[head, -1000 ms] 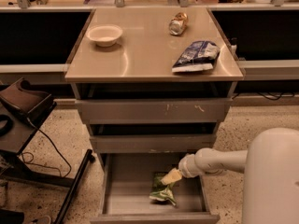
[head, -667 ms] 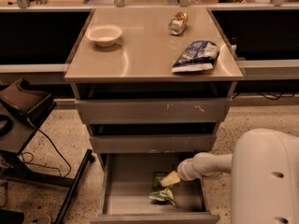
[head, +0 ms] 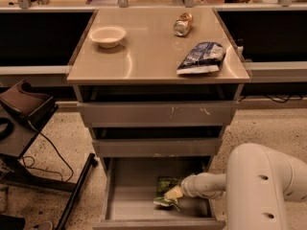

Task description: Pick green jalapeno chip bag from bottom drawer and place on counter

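Down at six o'clock in the view, the bottom drawer stands pulled out, its grey floor open to sight. The green chip bag lies inside it, toward the drawer's three o'clock side, crumpled and roughly flat on the floor. The gripper is inside the drawer too, low over the bag's four o'clock part. Whether it is touching the bag, or has hold of it, cannot be told. The white arm reaches in from three o'clock, coming off the robot's bulky white body at five o'clock of the view.

Above the open drawer sit two more grey drawers, the middle one and the top one. Over them is the tan desk. On it a pale bowl stands at ten o'clock, a can lies on its side at one o'clock, and a blue-and-white chip bag lies at four o'clock near the edge. The three are well apart from one another. A dark side table stands at nine o'clock of the view.
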